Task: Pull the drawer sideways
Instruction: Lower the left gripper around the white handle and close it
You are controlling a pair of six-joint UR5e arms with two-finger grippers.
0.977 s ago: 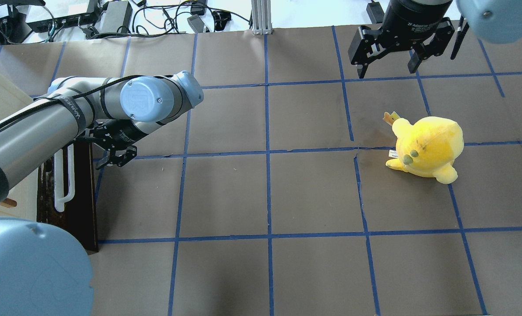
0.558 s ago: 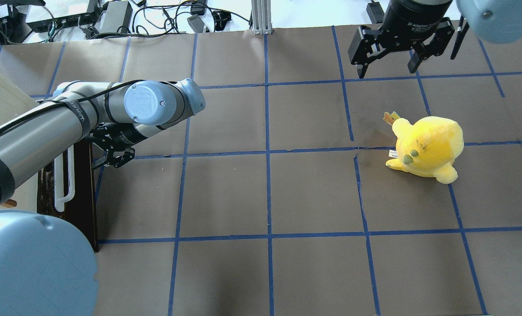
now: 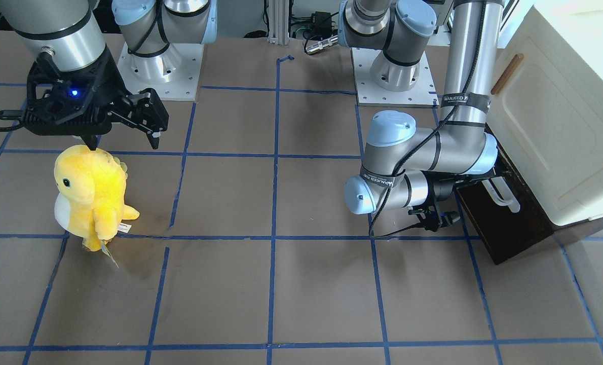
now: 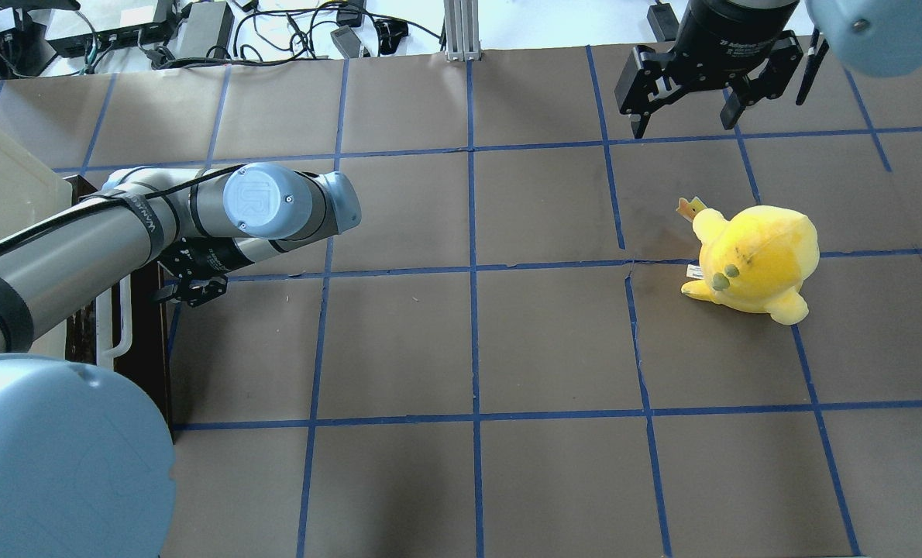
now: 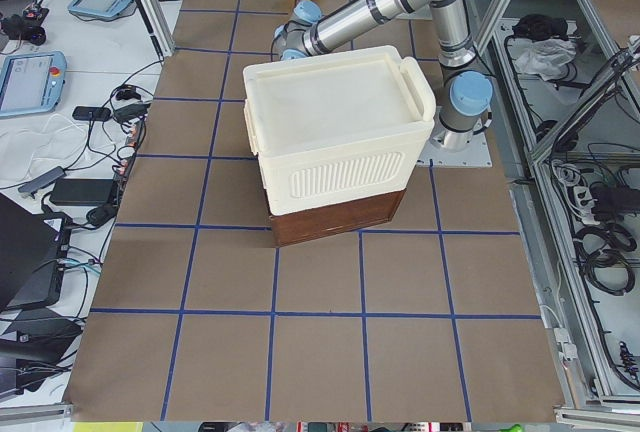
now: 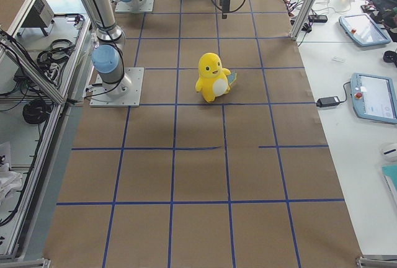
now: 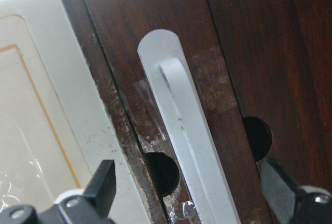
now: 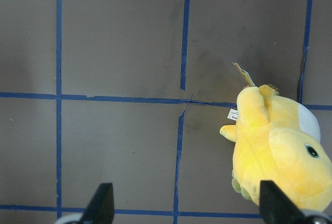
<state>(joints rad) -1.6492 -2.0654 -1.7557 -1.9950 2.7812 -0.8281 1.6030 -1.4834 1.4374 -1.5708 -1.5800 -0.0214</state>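
The drawer point(image 4: 147, 341) has a dark brown wooden front and a long white bar handle point(image 4: 115, 325), and sits at the table's left under a cream cabinet point(image 3: 560, 126). Its front lies against the cabinet and its inside is hidden. My left gripper point(image 4: 192, 292) is open right in front of the drawer. In the left wrist view point(image 7: 192, 198) its fingers point(image 7: 101, 187) straddle the handle point(image 7: 189, 130) without touching it. My right gripper point(image 4: 682, 116) is open and empty, above the table at the far right.
A yellow plush toy point(image 4: 755, 260) stands on the brown paper table on the right, below my right gripper. The cabinet door has a small wooden handle point(image 3: 506, 73). Cables and power boxes point(image 4: 120, 31) lie beyond the table's far edge.
My left arm has swung toward the drawer front, and its gripper has moved a little left and nearer the handle. The right arm and the plush toy have not moved.
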